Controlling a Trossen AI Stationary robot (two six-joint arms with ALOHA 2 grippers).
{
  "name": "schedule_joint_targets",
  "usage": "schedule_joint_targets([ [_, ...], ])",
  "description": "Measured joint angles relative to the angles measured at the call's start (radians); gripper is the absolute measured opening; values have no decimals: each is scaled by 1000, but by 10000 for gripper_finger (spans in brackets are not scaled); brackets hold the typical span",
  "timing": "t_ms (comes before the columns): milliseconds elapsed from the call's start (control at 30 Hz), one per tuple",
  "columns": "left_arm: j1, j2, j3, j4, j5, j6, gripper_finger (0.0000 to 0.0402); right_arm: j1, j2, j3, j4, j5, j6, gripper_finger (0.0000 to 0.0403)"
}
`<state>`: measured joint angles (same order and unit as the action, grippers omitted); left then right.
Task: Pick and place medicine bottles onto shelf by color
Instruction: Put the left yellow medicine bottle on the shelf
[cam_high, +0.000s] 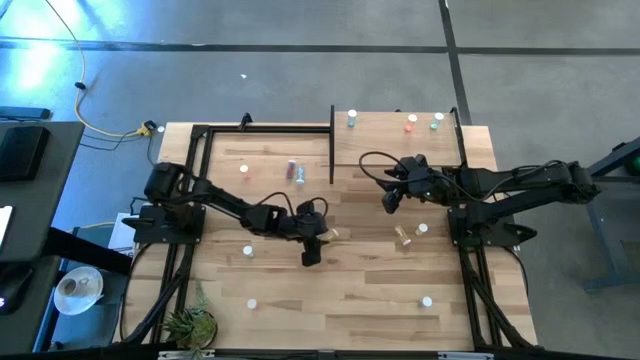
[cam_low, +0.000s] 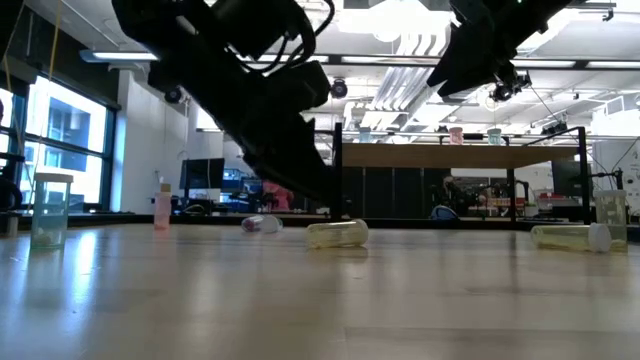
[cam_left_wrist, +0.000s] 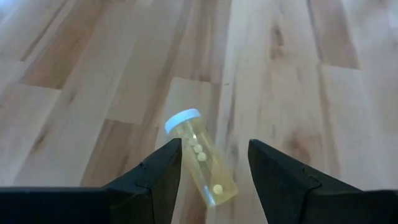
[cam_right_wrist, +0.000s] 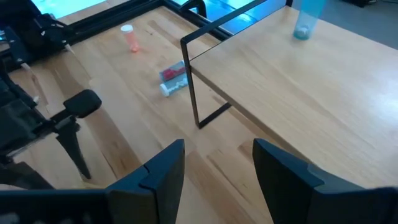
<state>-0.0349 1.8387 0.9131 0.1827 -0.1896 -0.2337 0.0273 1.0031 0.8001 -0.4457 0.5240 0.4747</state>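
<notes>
Three bottles (cam_high: 411, 123) stand on the shelf (cam_high: 400, 150); many remain. Left gripper (cam_left_wrist: 214, 171), open, empty, straddles a lying yellow bottle (cam_left_wrist: 202, 158); right gripper (cam_right_wrist: 217, 165) open, empty.

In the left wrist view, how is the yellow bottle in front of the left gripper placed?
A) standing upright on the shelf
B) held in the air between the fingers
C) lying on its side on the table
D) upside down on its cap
C: the yellow bottle lies flat on the table, ahead of the open left gripper.
</notes>
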Motion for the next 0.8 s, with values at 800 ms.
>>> schedule_joint_targets([
  [800, 0, 24, 3, -6, -23, -77, 174, 0, 0, 0, -5, 0, -2, 181],
])
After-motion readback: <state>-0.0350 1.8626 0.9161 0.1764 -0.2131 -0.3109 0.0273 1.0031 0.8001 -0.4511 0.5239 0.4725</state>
